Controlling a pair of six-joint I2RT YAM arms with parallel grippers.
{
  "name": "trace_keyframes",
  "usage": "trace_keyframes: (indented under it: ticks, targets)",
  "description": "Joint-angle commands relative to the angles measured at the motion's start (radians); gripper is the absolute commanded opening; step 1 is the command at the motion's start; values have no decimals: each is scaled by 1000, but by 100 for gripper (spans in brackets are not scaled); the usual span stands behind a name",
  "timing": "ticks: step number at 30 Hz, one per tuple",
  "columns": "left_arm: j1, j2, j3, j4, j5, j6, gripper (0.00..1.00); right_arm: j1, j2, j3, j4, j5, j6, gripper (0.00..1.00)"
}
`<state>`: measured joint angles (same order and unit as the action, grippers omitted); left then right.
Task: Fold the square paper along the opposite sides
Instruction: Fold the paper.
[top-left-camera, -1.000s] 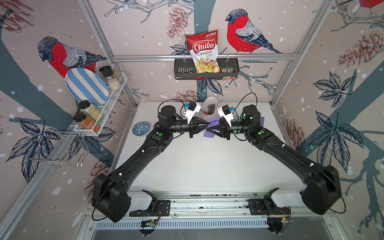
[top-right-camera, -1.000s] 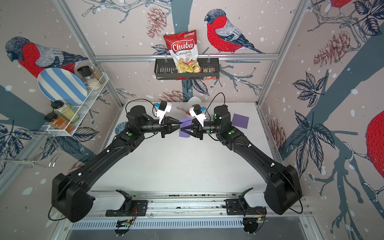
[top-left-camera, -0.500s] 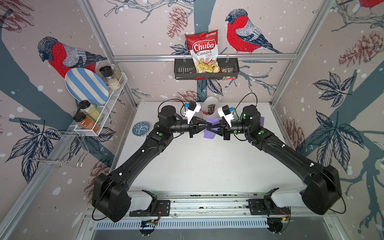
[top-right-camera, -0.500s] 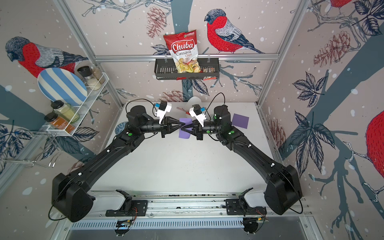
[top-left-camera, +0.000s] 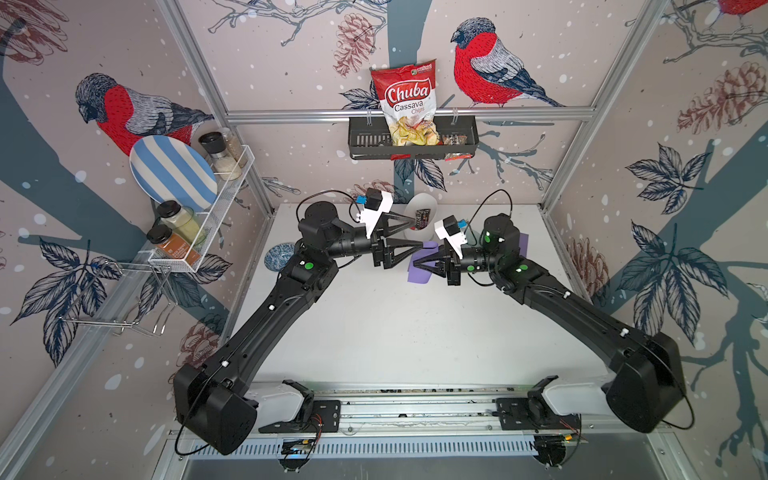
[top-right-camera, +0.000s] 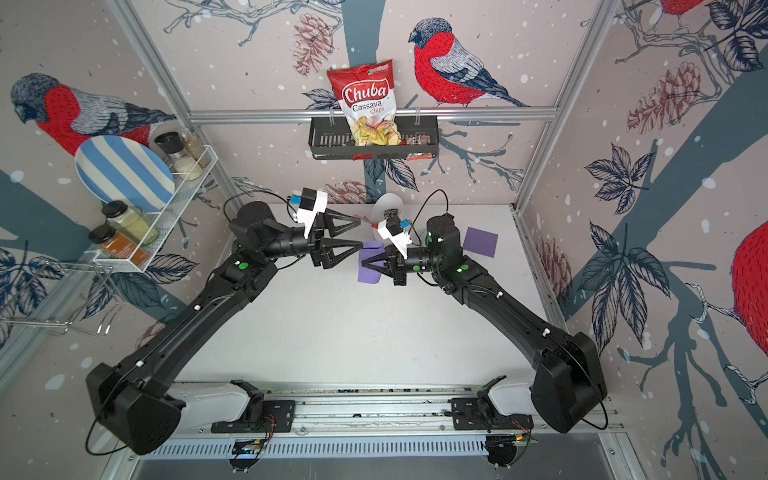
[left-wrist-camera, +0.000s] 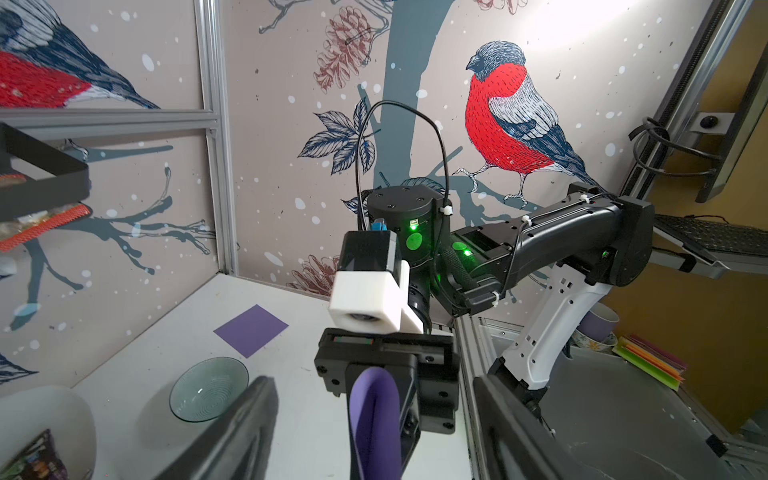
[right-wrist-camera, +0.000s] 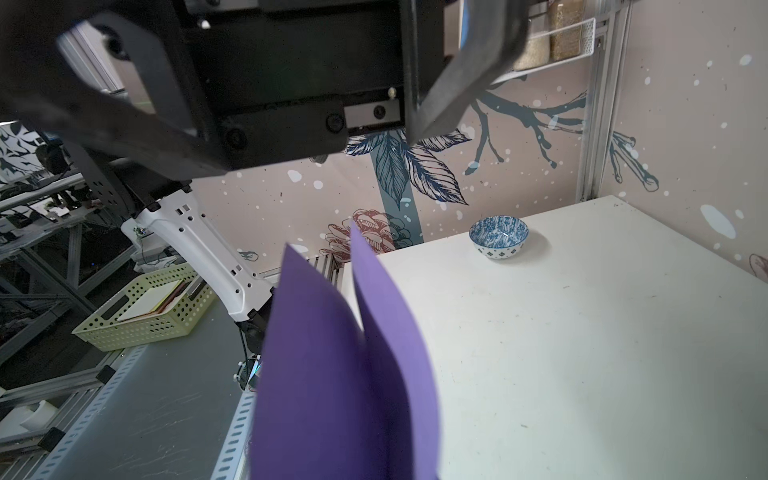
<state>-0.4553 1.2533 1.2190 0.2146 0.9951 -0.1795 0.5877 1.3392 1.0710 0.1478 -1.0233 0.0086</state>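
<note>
Left arm (top-left-camera: 270, 307), right arm (top-left-camera: 582, 307) angled inward; left fingers (top-left-camera: 415, 246) spread, right fingers (top-left-camera: 422, 262) pinching purple paper (top-left-camera: 417, 276).

It was a robotics lab's test cell dressed as a kitchen corner. An aluminium frame (top-left-camera: 291, 116) held panels of bullfinch wallpaper (top-left-camera: 486, 66) around a white worktop (top-left-camera: 395, 332). Two black robot arms (top-left-camera: 266, 316) were mounted on a metal rail (top-left-camera: 415, 409) along the worktop's front edge. A wire rack (top-left-camera: 226, 195) with spice jars (top-left-camera: 178, 222) and a striped plate (top-left-camera: 170, 174) hung on one wall. On another wall, a black basket (top-left-camera: 368, 139) held a Chuba cassava chips bag (top-left-camera: 409, 99). Outside the frame were a keyboard (left-wrist-camera: 715, 237) and a yellow basket of paper sheets (right-wrist-camera: 124, 328).
</note>
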Motion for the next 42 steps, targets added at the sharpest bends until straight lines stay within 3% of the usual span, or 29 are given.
trace_keyframes:
  ticks: [1,6,12,20,27,33,34,38,42]
  targets:
    - [18,-40,-26,4,46,53,86,-3,-21,9,-18,3,-31,0]
    - [19,-59,-98,-26,114,88,96,-6,-36,22,-19,-13,-38,0]
    - [18,-5,-93,-18,152,58,97,-6,-1,53,-21,-18,-26,0]
    - [15,9,-108,84,117,-6,96,6,33,67,-7,-21,-15,0]
    - [11,28,-106,124,111,-32,78,15,47,75,-3,-24,-13,0]
    - [11,38,-105,116,96,-26,76,19,41,75,-4,-27,-16,0]
    - [10,40,-103,117,96,-26,72,20,43,74,-3,-26,-16,0]
    - [11,45,-100,124,94,-32,36,23,47,77,-2,-26,-16,0]
    - [10,43,-102,128,90,-34,16,27,53,81,-4,-27,-18,0]
